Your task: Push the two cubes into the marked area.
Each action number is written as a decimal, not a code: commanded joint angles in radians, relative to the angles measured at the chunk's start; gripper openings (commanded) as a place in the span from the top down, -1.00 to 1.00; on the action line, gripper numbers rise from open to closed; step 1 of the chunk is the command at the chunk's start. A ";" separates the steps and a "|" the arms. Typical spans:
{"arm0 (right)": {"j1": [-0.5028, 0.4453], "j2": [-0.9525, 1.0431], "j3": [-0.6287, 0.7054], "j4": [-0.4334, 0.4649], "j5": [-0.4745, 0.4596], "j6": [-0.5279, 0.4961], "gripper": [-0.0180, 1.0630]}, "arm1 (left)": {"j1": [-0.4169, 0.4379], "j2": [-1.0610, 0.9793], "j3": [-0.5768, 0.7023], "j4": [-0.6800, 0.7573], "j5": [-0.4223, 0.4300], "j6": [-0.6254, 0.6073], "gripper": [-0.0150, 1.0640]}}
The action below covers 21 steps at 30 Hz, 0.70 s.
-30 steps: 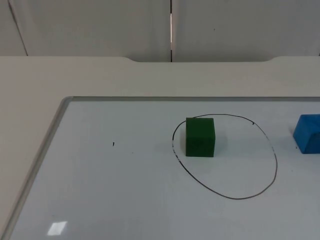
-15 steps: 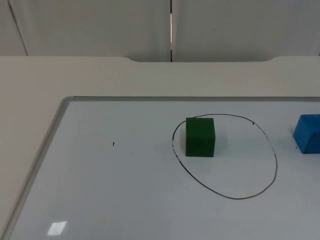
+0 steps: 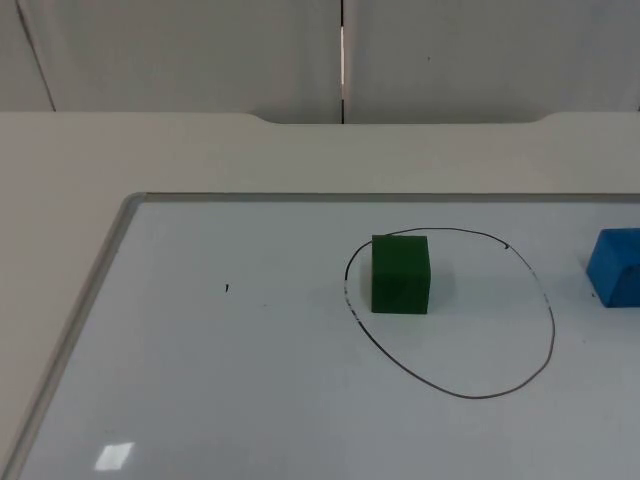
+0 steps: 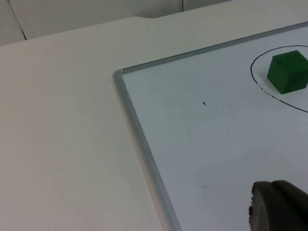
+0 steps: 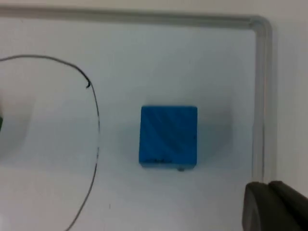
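Observation:
A green cube stands inside the black hand-drawn ring, close to its upper-left line. A blue cube sits outside the ring, to its right at the picture's edge. The left wrist view has the green cube far ahead of my left gripper, which hovers over the whiteboard well short of the cube. In the right wrist view the blue cube lies between the ring's line and the board's frame, and my right gripper is near it, apart from it.
Both cubes rest on a whiteboard with a grey metal frame lying on the cream table. Its right frame rail runs close past the blue cube. A tiny black mark dots the board left of the ring.

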 commanded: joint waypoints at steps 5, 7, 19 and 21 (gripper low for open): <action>-0.006 0.087 -0.005 -0.007 -0.148 -0.001 0.97 | 0.003 -0.004 0.005 0.005 0.003 -0.005 0.98; -0.006 0.134 -0.005 -0.007 -0.192 -0.001 0.97 | 0.003 -0.004 0.005 0.005 0.003 -0.005 0.98; -0.006 0.349 -0.068 -0.007 -0.256 -0.001 0.97 | 0.003 -0.004 0.005 0.005 0.003 -0.005 0.98; -0.006 0.400 -0.122 -0.005 -0.213 -0.001 0.97 | 0.003 -0.004 0.005 0.005 0.003 -0.005 0.98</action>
